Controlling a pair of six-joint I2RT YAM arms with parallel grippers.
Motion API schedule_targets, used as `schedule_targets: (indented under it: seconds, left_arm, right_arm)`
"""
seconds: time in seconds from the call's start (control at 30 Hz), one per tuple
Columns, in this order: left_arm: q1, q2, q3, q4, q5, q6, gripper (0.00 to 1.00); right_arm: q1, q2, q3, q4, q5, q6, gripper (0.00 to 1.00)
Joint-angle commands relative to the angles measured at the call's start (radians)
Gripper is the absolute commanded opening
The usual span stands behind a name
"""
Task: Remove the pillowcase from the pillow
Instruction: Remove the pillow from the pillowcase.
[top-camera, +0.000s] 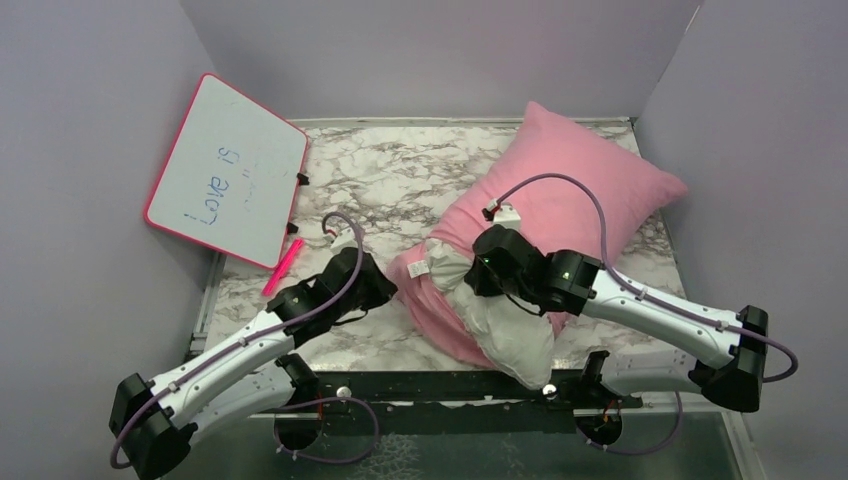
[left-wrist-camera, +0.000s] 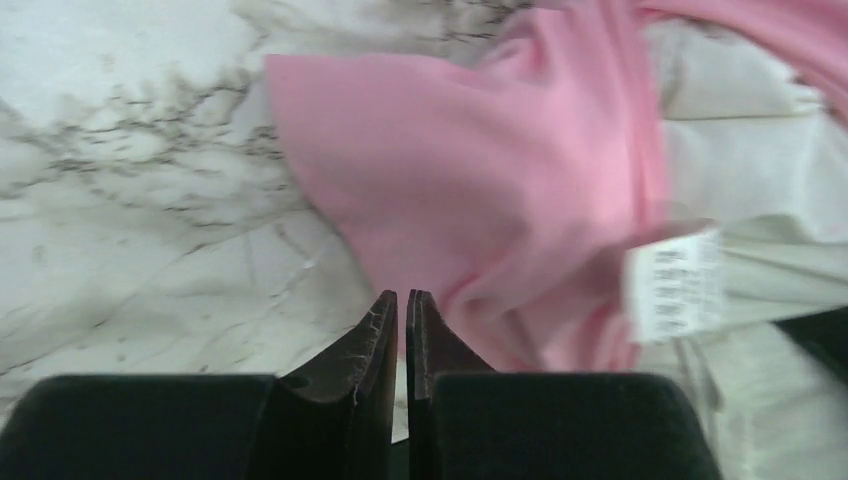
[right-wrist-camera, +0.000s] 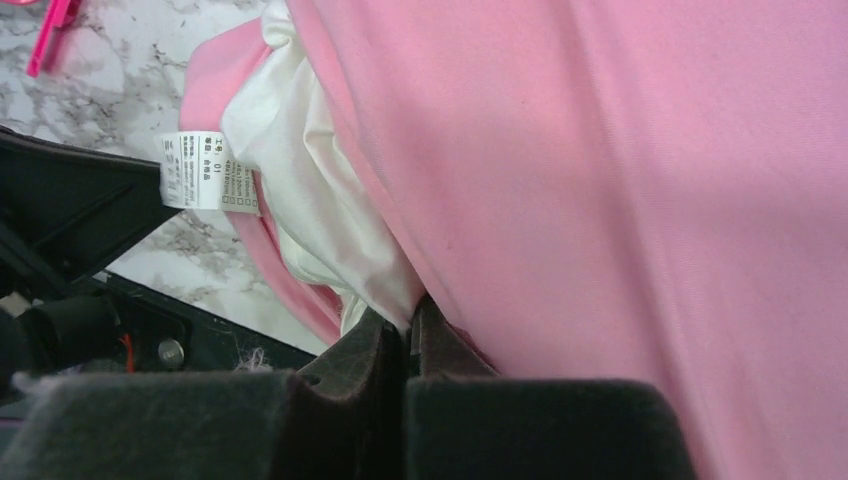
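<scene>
The pink pillowcase (top-camera: 580, 190) lies on the marble table, from the middle to the back right. The white pillow (top-camera: 505, 325) sticks out of its open near end, with a small tag (top-camera: 420, 270) showing. My right gripper (top-camera: 478, 272) is shut on a pinch of the white pillow fabric (right-wrist-camera: 330, 230), right beside the pillowcase's edge (right-wrist-camera: 600, 200). My left gripper (top-camera: 385, 290) is shut with nothing seen between its fingertips. In the left wrist view it (left-wrist-camera: 402, 296) sits just at the edge of the loose pink fabric (left-wrist-camera: 470, 170), with the tag (left-wrist-camera: 675, 280) to its right.
A pink-framed whiteboard (top-camera: 228, 170) leans against the left wall. A pink marker (top-camera: 283, 266) lies on the marble table (top-camera: 400, 170) near the left arm. Purple walls close in the back and both sides. A black rail (top-camera: 440, 385) runs along the near edge.
</scene>
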Motion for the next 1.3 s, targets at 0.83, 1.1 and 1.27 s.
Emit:
schedule_targets:
  seconds: [0.83, 1.1, 1.27]
  left_arm:
    - [0.035, 0.101, 0.04, 0.252, 0.264, 0.063, 0.4]
    - [0.035, 0.02, 0.065, -0.043, -0.038, 0.062, 0.0]
    - [0.045, 0.011, 0.038, -0.173, -0.153, 0.061, 0.0]
  right_arm:
    - [-0.016, -0.076, 0.055, 0.061, -0.224, 0.025, 0.01]
    - [-0.018, -0.093, 0.104, -0.064, -0.048, 0.057, 0.01]
    - [-0.018, -0.138, 0.108, -0.065, -0.034, 0.052, 0.0]
